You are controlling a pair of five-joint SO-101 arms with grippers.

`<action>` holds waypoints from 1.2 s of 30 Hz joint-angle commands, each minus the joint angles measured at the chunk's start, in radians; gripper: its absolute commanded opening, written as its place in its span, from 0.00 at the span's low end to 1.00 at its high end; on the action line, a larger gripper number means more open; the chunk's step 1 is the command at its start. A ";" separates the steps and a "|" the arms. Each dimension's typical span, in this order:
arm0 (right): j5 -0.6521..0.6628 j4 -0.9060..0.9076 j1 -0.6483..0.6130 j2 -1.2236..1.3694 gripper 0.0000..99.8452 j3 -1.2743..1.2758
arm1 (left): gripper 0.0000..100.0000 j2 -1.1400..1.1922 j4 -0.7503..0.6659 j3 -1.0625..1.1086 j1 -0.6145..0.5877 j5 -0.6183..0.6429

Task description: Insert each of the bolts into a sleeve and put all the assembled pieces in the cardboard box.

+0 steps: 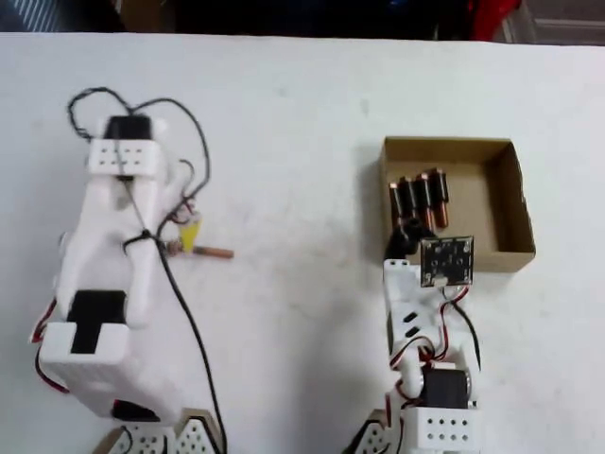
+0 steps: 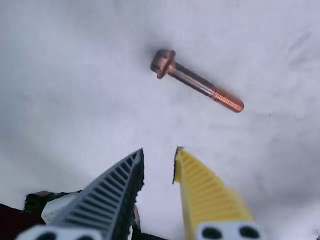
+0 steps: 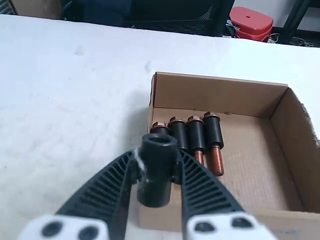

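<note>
Bolt [image 2: 196, 80] is seen just ahead of the left gripper [image 2: 157, 152] (nearer, spread, empty), long axis parallel to the far edge of the table [image 1: 284, 95]. Sleeve [image 3: 156, 175] is clamped in the right gripper [image 3: 157, 154]

White table [image 1: 312, 95], red object [image 3: 251, 21] and dark clutter [image 3: 165, 15] behind.

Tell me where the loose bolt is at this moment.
In the high view the loose bolt lies flat on the white table, on the left arm's side, just beyond the open left tool, far from the cardboard box.
</note>
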 commanded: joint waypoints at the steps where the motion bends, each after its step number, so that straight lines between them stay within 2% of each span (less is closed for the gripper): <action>1: -0.002 -0.004 0.007 -0.012 0.02 0.009 | 0.13 0.013 0.015 -0.006 0.070 0.011; 4: -0.002 -0.004 0.007 -0.012 0.02 0.009 | 0.13 0.047 0.014 -0.026 0.081 0.055; 13: -0.002 -0.004 0.008 -0.012 0.02 0.009 | 0.13 0.142 -0.006 -0.054 0.059 0.457; 16: -0.002 -0.004 0.008 -0.012 0.02 0.009 | 0.13 0.173 -0.028 -0.055 0.036 0.549; 22: -0.002 -0.004 0.010 -0.012 0.02 0.009 | 0.13 0.243 -0.169 -0.054 -0.010 0.557; 27: -0.002 -0.004 0.010 -0.012 0.02 0.009 | 0.13 0.248 -0.219 -0.055 -0.044 0.557; 36: -0.002 -0.004 0.008 -0.012 0.02 0.009 | 0.13 0.254 -0.086 -0.186 -0.036 0.554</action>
